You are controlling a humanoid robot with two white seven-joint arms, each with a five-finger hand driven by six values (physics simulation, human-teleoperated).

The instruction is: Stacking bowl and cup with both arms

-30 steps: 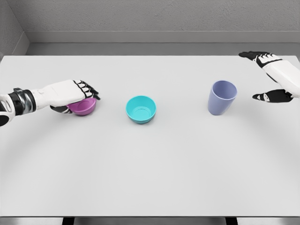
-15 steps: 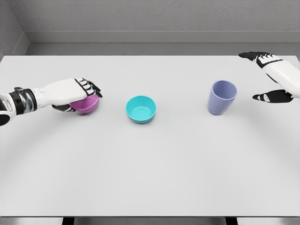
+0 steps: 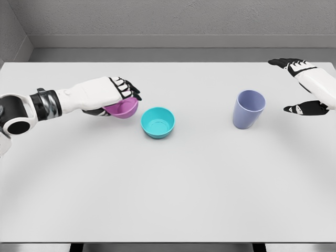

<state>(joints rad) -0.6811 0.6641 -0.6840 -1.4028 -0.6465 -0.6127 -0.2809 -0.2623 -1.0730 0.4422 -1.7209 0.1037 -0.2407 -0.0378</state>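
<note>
i've got the white bench [image 3: 168, 189] filling most of my view, one bench, everything on or over it. my left hand [image 3: 107, 94] comes in from the left, fingers clamped over the top of the purple bowl [image 3: 124, 109], which sits tucked under the palm, tilted, and looks lifted off the surface. that bowl is just left of the teal bowl [image 3: 158, 122], almost at its rim; i can't tell if they touch. my right hand [image 3: 307, 89] is at the far right edge, fingers spread apart, holding nothing, with the lavender cup [image 3: 248, 109] upright on the bench to its left, near but clear of the thumb. the teal bowl rests flat, mouth up, between the purple bowl and the cup. count: two hands, two bowls, one cup.
</note>
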